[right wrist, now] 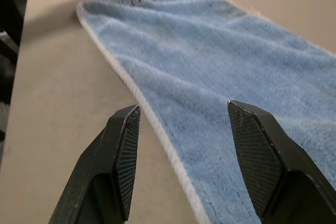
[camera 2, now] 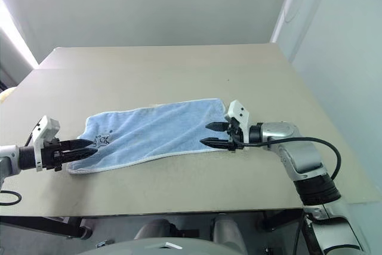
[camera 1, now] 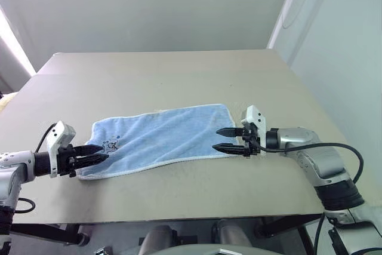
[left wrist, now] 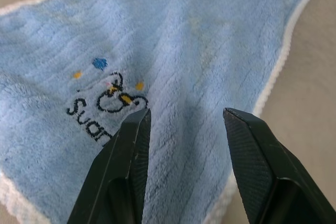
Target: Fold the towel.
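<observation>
On the near half of the tan table (camera 1: 179,76), the towel (camera 1: 164,138) lies flat and spread to its full length, one layer, long axis running across in front of me. Light blue terry, whitish hem all round; the dark printed motif (left wrist: 105,106) sits at the end by my left arm.

My left gripper (camera 1: 95,153) is low at that end, tips over the cloth just beside the motif. Wrist view shows the two black fingers (left wrist: 128,150) parted with towel between and under them; nothing pinched. Jaws apart, holding nothing.

My right gripper (camera 1: 225,139) is at the opposite short end, pointing in toward the left one. Its fingers (right wrist: 123,150) also stand apart, straddling the near hemmed edge (one tip over bare table, the other over cloth). Not clamped on anything.

Progress, as I judge it: no fold made yet. No doubled layer, no crease, no corner lifted. Both hands look staged for a grasp at the two ends.

Left to do: close on the cloth, lift, carry one part over the other, lay it down square, release. Essentially the whole job.
</observation>
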